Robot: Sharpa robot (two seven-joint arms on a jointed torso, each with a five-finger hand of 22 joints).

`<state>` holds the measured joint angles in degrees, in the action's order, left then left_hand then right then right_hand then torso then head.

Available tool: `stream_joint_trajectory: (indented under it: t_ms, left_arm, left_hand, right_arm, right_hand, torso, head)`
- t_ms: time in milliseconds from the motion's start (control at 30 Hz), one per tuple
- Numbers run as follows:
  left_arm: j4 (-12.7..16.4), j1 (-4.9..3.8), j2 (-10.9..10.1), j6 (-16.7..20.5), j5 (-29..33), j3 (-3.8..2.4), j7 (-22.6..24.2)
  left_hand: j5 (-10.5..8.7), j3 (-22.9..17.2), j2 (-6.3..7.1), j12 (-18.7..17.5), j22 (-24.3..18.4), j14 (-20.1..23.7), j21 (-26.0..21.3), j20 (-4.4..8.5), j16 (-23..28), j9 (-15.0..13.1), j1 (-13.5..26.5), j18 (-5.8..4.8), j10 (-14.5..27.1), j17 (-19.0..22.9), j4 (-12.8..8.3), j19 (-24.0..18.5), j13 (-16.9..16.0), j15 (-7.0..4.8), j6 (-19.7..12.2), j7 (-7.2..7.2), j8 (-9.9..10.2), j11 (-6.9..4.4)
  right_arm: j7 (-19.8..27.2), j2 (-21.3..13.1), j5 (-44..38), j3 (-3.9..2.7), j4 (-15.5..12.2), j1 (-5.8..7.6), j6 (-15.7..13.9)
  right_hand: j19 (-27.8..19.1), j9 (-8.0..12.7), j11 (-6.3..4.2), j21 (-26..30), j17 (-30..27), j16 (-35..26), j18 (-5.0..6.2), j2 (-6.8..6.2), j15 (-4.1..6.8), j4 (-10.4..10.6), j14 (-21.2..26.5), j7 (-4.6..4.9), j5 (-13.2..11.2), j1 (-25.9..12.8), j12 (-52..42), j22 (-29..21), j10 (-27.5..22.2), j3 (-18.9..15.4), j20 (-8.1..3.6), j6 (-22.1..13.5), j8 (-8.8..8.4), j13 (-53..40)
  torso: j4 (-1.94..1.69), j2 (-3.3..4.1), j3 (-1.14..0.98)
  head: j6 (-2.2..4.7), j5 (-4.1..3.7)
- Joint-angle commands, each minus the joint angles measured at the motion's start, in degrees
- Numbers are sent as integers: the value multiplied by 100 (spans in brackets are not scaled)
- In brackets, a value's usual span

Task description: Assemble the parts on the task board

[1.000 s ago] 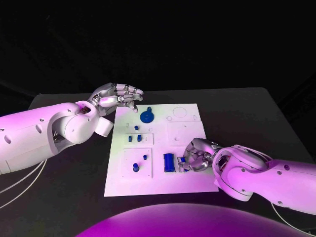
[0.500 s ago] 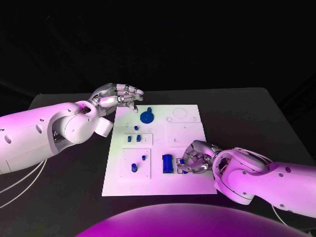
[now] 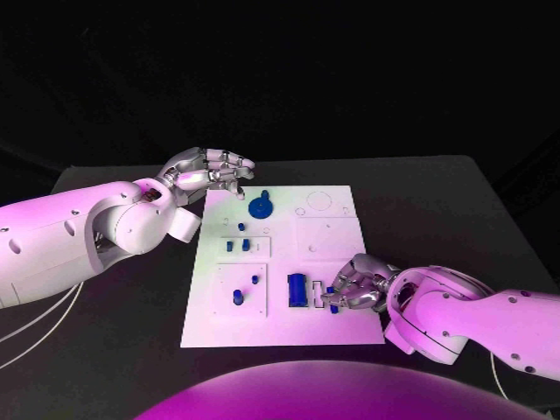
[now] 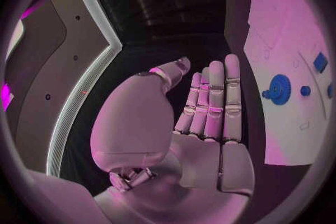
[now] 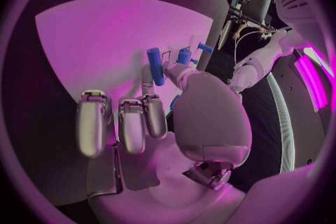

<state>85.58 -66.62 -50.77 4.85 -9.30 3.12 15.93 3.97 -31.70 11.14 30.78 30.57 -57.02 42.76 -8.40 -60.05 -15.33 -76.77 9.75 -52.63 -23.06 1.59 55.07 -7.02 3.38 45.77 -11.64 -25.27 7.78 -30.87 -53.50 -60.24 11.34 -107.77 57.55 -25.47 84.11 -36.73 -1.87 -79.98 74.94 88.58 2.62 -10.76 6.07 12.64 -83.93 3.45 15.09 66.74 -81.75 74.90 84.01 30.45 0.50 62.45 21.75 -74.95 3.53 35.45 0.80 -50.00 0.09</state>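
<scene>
The white task board (image 3: pixel 331 254) lies mid-table. A blue gear (image 3: pixel 262 207) sits at its far end, several small blue parts (image 3: pixel 240 245) in the left-hand slots, and a long blue block (image 3: pixel 299 290) near the front. My right hand (image 3: pixel 356 284) rests over the board's near right part, fingers curled. In the right wrist view a blue peg (image 5: pixel 155 66) is pinched between its thumb and a fingertip (image 5: pixel 148 87), with more blue pieces (image 5: pixel 184 56) just beyond. My left hand (image 3: pixel 211 171) hovers at the board's far left corner, fingers (image 4: pixel 213 98) straight and holding nothing. The gear (image 4: pixel 280 88) lies beside it.
The black table (image 3: pixel 444 201) surrounds the board, with bare surface to the right and the far edge behind. My left forearm (image 3: pixel 79 236) lies along the board's left side. My right forearm (image 3: pixel 482 319) covers the table's near right corner.
My right hand has slid a little toward the board's near right edge, and the board's near end has shifted slightly. The left arm has stayed still.
</scene>
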Motion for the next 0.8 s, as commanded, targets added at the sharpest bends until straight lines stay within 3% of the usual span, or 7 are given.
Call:
stream_joint_trajectory:
  t_ms: [33, 633, 800]
  left_arm:
    - [6, -3, 13, -105, -28, -4, 15]
    - [23, -3, -3, -104, -39, -4, 2]
    - [32, -3, -18, -99, -44, -3, -1]
  left_hand:
    - [-13, 29, -32, 21, -6, 36, -22, -45, -29, -7, -4, 72, 38, 1, 15, -2, -8, 15, -29, 8, -31, -11]
    - [-13, 29, -32, 21, -6, 36, -22, -45, -29, -7, -4, 72, 38, 1, 15, -2, -8, 15, -29, 8, -31, -11]
    - [-13, 29, -32, 21, -6, 36, -22, -45, -29, -7, -4, 72, 38, 1, 15, -2, -8, 15, -29, 8, -31, -11]
  right_arm:
    - [10, 0, 722, 15, -43, -8, 89]
    - [140, 159, 924, 6, 175, 75, -48]
    - [157, 220, 846, 4, 205, 84, -56]
  right_hand:
    - [317, -10, -122, 40, 1213, 11, -54, 119, 25, -16, -547, -247, 19, 80, -21, 1229, 375, 25, -44, 216, 15, -975]
    - [311, -14, -107, 62, 1206, 7, -51, 68, 18, -12, -546, -230, -2, 18, -6, 1224, 370, -28, -45, 192, 26, -970]
    - [311, -14, -108, 64, 1198, 4, -51, 64, 18, -14, -544, -230, -2, 17, 0, 1224, 368, -31, -45, 191, 26, -966]
  torso:
    - [0, 6, 1]
    - [-16, 7, -4]
    - [-5, 12, 3]
  head:
    - [0, -5]
    - [0, 26]
    - [0, 37]
